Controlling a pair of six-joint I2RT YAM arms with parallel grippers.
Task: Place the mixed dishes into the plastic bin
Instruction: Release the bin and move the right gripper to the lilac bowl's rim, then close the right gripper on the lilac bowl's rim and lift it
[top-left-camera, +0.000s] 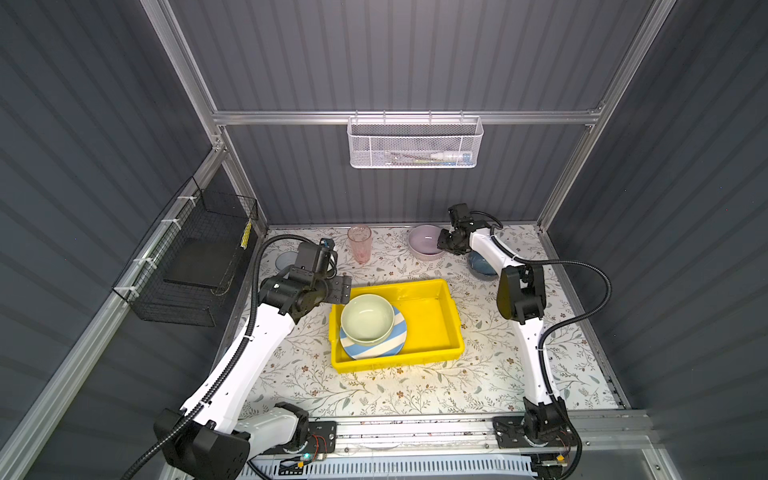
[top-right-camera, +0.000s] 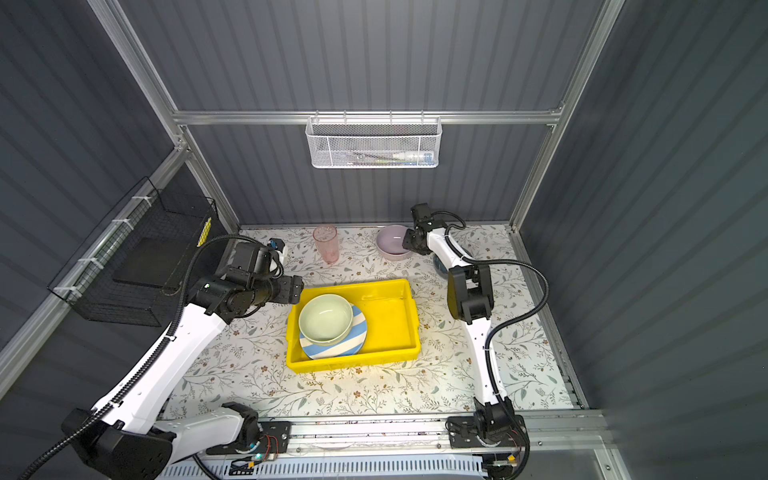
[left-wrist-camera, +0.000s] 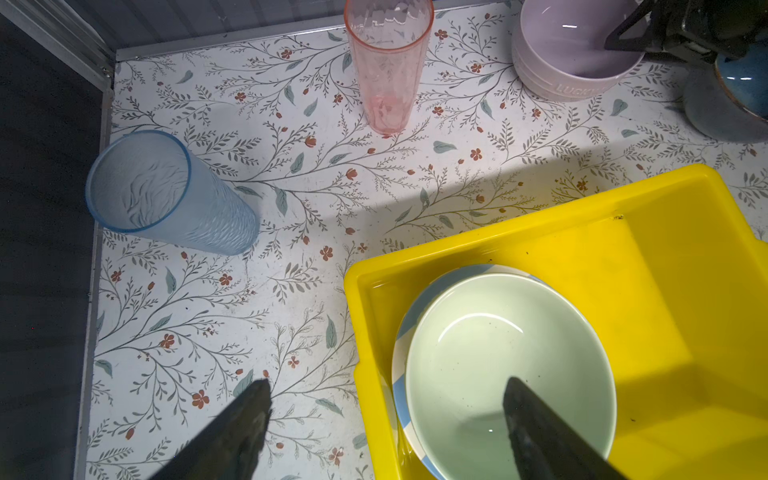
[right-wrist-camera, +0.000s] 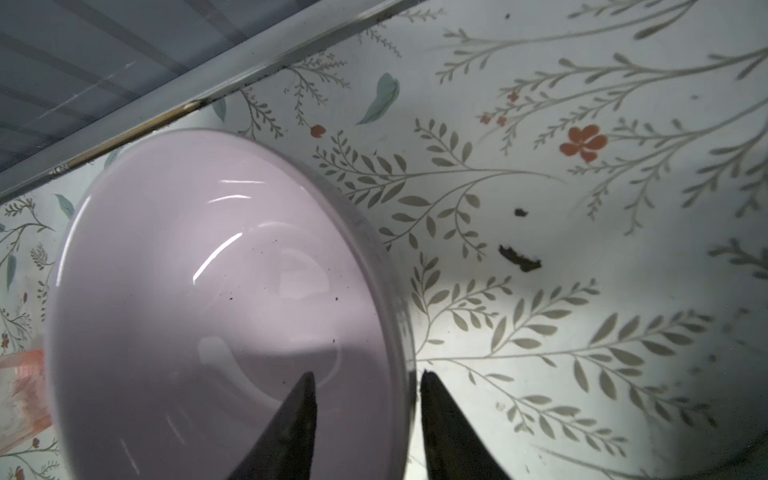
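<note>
Fingers of the right arm (right-wrist-camera: 451, 436) straddle the near rim of the lilac bowl (right-wrist-camera: 208, 291), one tip inside the bowl and one outside it; they stand fairly narrow, with a gap showing between the inner tip and the wall, so nothing is clamped. That bowl sits at the back of the floral tabletop (top-left-camera: 374, 390), in both top views just in front of the rear wall. Beside it, a dark blue bowl (top-left-camera: 482, 266) lies partly hidden under the right arm. The left arm's fingers (left-wrist-camera: 241, 432) are spread wide and hold nothing; one hangs over the pale green bowl (top-left-camera: 368, 318), the other over bare tabletop outside the yellow plastic bin (top-left-camera: 432, 286). The bin rests in the middle of the tabletop, and the green bowl sits on a blue-white striped plate (top-left-camera: 361, 351) in its left half, while its right half is bare. A pink tumbler (top-left-camera: 360, 243) stands upright at the back, left of the lilac bowl. A blue tumbler (left-wrist-camera: 166, 195) is near the tabletop's left edge.
</note>
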